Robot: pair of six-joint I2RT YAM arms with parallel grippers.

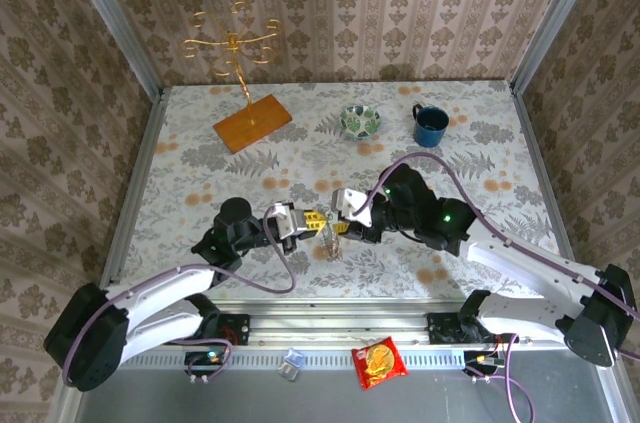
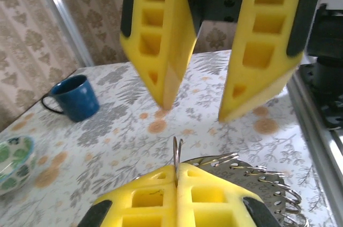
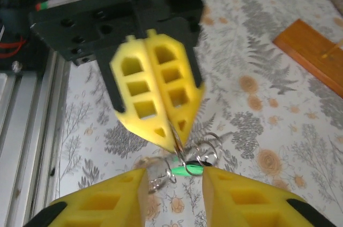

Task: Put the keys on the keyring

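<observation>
My left gripper (image 2: 177, 169) is shut on the thin metal keyring (image 2: 177, 152), which stands edge-on out of its yellow fingertips. Silver keys (image 2: 268, 184) with toothed edges hang at its right side. In the right wrist view the keyring (image 3: 206, 144) dangles below the left gripper (image 3: 177, 142), together with a green-headed key (image 3: 187, 170) and more silver keys (image 3: 158, 176). My right gripper (image 3: 174, 172) is open, its yellow fingers standing either side of the hanging bunch without touching it. From above, both grippers meet over the keys (image 1: 332, 243) near the table's front middle.
At the back of the table are a gold wire stand on a wooden base (image 1: 250, 121), a patterned bowl (image 1: 360, 121) and a blue mug (image 1: 430, 125). A red snack packet (image 1: 379, 361) lies off the table by the front rail.
</observation>
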